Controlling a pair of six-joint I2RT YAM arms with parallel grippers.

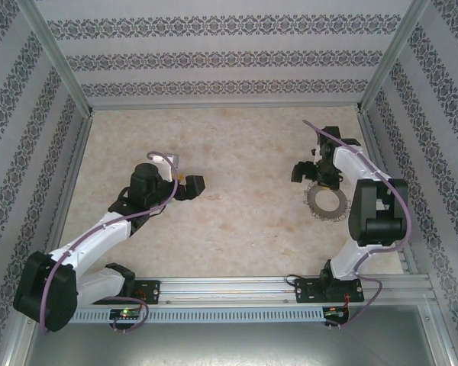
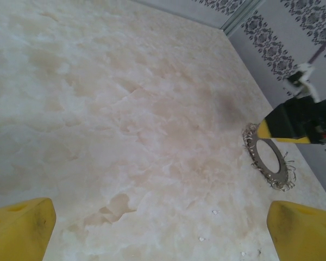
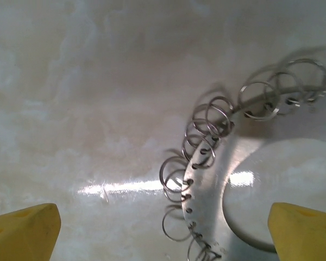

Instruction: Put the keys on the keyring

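While the marbled table (image 1: 229,229) lies under both arms, the left gripper (image 1: 192,185) hovers empty, fingers spread. The right gripper (image 1: 314,177), fingers likewise spread, hangs over the keyring (image 1: 314,200), which lies flat at the table's right, fringed with small wire loops (image 3: 206,122).

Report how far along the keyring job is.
Done: nothing evident; the keyring lies flat on the table. In hand: nothing; the right end effector hovers open at the keyring's edge, and the left end effector is open and well apart. Left: fetching and threading the keys.
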